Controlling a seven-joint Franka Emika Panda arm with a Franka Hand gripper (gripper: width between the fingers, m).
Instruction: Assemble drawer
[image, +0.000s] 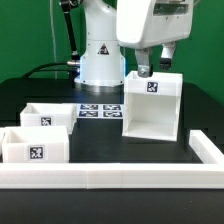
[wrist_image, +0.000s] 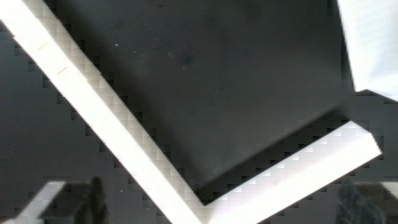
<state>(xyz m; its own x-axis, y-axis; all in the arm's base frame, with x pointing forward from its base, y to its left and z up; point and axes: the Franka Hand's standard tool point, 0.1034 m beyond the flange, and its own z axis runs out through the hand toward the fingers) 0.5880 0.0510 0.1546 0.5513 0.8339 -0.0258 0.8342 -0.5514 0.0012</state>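
While the jaws hang wide apart over the housing (image: 151, 112) right of center, you see two trays (image: 34, 149) lower left.

smooth matt white plastic drawer (image: 152, 115)

Bright, even light falls from above in the exterior view. The white housing (image: 150, 112) and the rail (image: 110, 178) at six o'clock are nearly washed out, and the housing's hollow is shaded grey. Both pictures are coarse and soft, and the wrist view blurs toward its edges.
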